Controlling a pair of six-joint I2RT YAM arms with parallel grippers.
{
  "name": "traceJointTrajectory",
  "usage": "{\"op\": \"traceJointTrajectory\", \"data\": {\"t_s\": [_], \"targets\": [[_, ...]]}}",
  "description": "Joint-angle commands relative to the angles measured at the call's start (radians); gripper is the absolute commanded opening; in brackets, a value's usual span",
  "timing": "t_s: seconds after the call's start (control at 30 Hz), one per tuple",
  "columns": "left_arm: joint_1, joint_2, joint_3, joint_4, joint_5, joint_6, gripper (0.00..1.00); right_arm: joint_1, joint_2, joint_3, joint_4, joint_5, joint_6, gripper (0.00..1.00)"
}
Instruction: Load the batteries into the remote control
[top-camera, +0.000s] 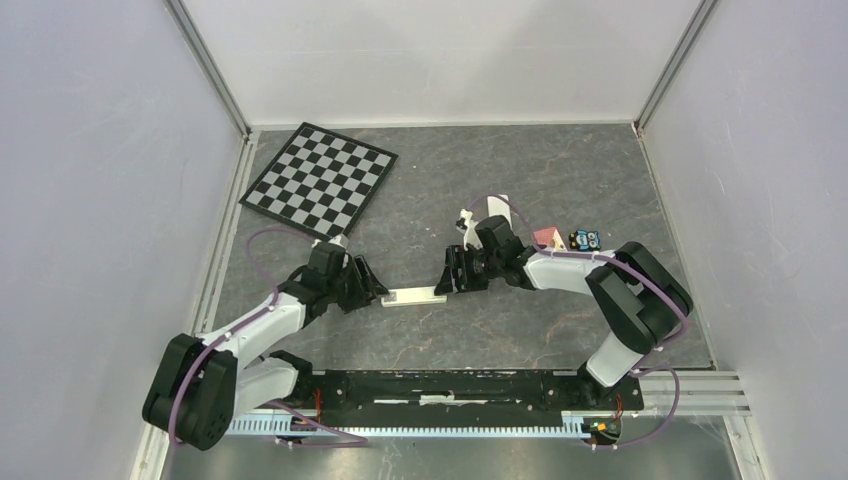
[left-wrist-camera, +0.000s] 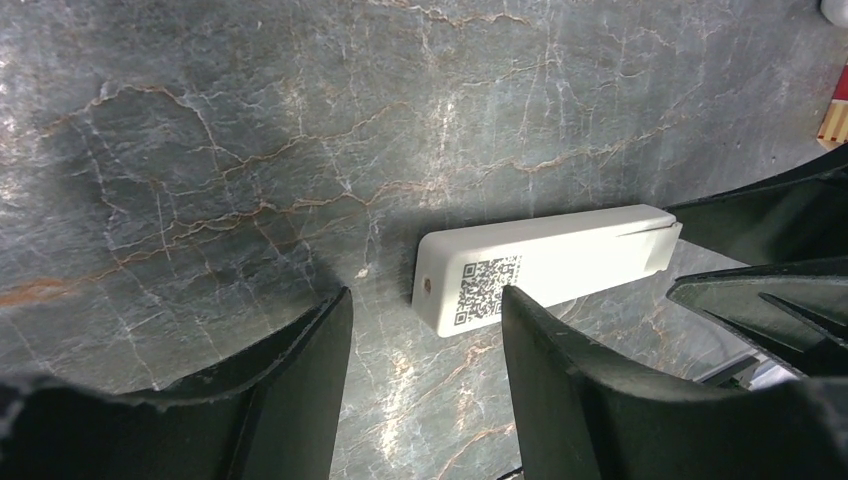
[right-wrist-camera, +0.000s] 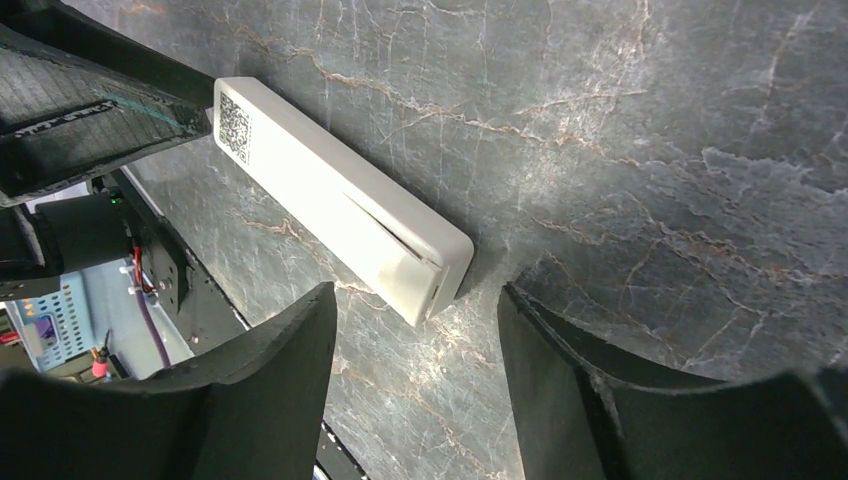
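The remote control (top-camera: 415, 296) lies flat on the dark marble table with its plain white back up, between my two grippers. A QR sticker marks its left end (left-wrist-camera: 490, 285). A cover seam shows near its right end (right-wrist-camera: 395, 255). My left gripper (top-camera: 372, 288) is open, its fingertips just short of the remote's left end (left-wrist-camera: 427, 310). My right gripper (top-camera: 447, 281) is open too, and the remote's right end lies just beyond its tips (right-wrist-camera: 415, 295). Neither holds anything. I cannot make out the batteries in any view.
A checkerboard (top-camera: 320, 180) lies at the back left. Behind the right arm sit white pieces (top-camera: 497, 208), a small pink-red block (top-camera: 545, 236) and a small dark and blue object (top-camera: 586, 239). A black rail (top-camera: 450, 385) runs along the near edge.
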Motion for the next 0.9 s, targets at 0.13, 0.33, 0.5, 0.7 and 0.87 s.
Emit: {"op": "traceJointTrajectory", "data": {"t_s": [0.13, 0.33, 0.5, 0.7, 0.87], "targets": [[0.006, 0.026, -0.012, 0.056, 0.029, 0.017, 0.61, 0.016, 0.024, 0.002, 0.032, 0.056, -0.01, 0.57], [0.007, 0.051, -0.016, 0.073, 0.036, 0.012, 0.61, 0.016, 0.037, -0.022, 0.065, 0.063, 0.004, 0.5], [0.007, 0.059, -0.019, 0.075, 0.039, 0.009, 0.58, 0.016, 0.043, -0.036, 0.076, 0.063, 0.001, 0.38], [0.006, 0.057, -0.021, 0.077, 0.041, 0.006, 0.54, 0.016, 0.04, -0.057, 0.086, 0.054, -0.01, 0.27], [0.007, 0.053, -0.023, 0.081, 0.04, 0.002, 0.52, 0.014, 0.03, -0.063, 0.081, 0.061, -0.017, 0.24]]}}
